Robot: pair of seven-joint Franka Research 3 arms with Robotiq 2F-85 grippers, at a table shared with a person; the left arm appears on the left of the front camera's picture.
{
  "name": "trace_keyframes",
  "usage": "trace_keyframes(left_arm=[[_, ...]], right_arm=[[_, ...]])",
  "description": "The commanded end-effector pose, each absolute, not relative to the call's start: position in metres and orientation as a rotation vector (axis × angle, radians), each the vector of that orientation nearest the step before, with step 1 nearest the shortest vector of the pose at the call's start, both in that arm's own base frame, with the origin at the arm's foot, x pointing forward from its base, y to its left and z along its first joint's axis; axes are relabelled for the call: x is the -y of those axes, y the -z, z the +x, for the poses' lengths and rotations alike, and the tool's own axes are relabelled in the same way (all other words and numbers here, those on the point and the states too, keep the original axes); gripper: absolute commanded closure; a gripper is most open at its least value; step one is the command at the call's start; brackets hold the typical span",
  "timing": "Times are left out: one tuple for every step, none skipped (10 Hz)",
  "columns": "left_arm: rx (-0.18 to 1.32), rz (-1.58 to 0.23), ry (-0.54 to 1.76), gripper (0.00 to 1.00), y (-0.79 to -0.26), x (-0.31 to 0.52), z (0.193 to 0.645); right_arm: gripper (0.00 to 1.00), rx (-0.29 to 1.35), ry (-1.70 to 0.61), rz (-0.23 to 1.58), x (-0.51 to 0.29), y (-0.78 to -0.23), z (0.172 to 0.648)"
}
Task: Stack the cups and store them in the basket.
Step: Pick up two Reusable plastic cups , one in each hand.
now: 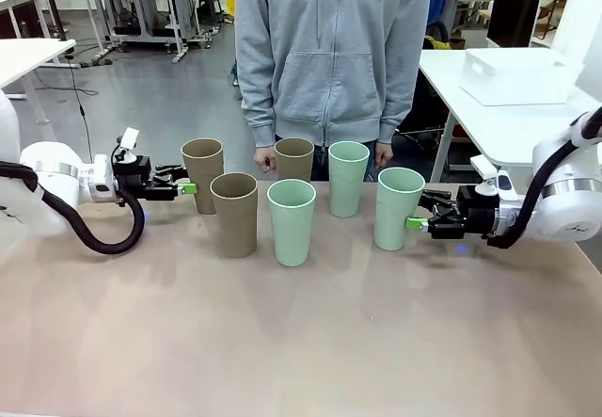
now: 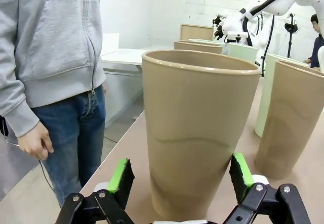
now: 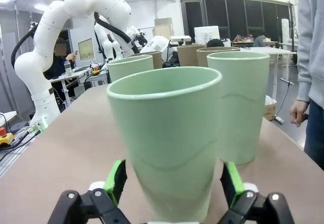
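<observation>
Six cups stand in a loose row on the table. The tan ones are at the left (image 1: 202, 172), left of centre (image 1: 234, 213) and at the back (image 1: 294, 158). The mint green ones are in the middle (image 1: 292, 221), behind it (image 1: 348, 178) and at the right (image 1: 399, 207). My left gripper (image 1: 188, 188) is open around the leftmost tan cup (image 2: 197, 128), with its green pads (image 2: 121, 176) on either side. My right gripper (image 1: 414, 221) is open around the rightmost green cup (image 3: 167, 143), its pads (image 3: 230, 182) flanking the cup. The white basket (image 1: 517, 76) sits on a side table at the far right.
A person in a grey hoodie (image 1: 329, 50) stands at the table's far edge, with hands (image 1: 266, 160) hanging just behind the back cups. The near half of the table (image 1: 301, 342) is bare. A white side table (image 1: 489, 125) stands at the far right.
</observation>
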State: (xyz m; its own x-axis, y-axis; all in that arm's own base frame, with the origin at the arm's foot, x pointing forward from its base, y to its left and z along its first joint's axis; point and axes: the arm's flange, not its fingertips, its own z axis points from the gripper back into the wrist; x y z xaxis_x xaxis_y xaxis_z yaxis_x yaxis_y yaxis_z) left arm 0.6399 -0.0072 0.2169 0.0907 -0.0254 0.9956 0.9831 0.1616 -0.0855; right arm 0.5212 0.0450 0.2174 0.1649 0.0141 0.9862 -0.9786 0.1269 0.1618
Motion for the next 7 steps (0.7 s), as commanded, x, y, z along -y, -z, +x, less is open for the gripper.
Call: trace_keyframes(left_arm=[[1.215, -1.106, 1.059, 0.00, -0.218, 0.016, 0.644], [1.208, -1.108, 1.062, 0.00, -0.219, 0.019, 0.644], [1.207, -1.110, 1.067, 0.00, -0.219, 0.021, 0.645], [1.204, -1.112, 1.071, 0.00, -0.220, 0.024, 0.646], [1.199, -1.111, 1.074, 0.00, -0.220, 0.028, 0.647], [1.196, -1.110, 1.078, 0.00, -0.220, 0.032, 0.648], [1.195, -1.110, 1.082, 0.00, -0.221, 0.036, 0.648]], right_arm=[[0.00, 1.171, -0.996, 1.177, -0.057, -0.216, 0.523], [0.00, 1.170, -0.992, 1.184, -0.059, -0.215, 0.523], [0.00, 1.173, -0.987, 1.193, -0.063, -0.214, 0.524], [0.00, 1.167, -0.983, 1.205, -0.067, -0.213, 0.526], [0.00, 1.160, -0.981, 1.206, -0.070, -0.211, 0.528], [0.00, 1.153, -0.984, 1.208, -0.075, -0.210, 0.532], [0.00, 1.140, -0.989, 1.206, -0.079, -0.209, 0.533]])
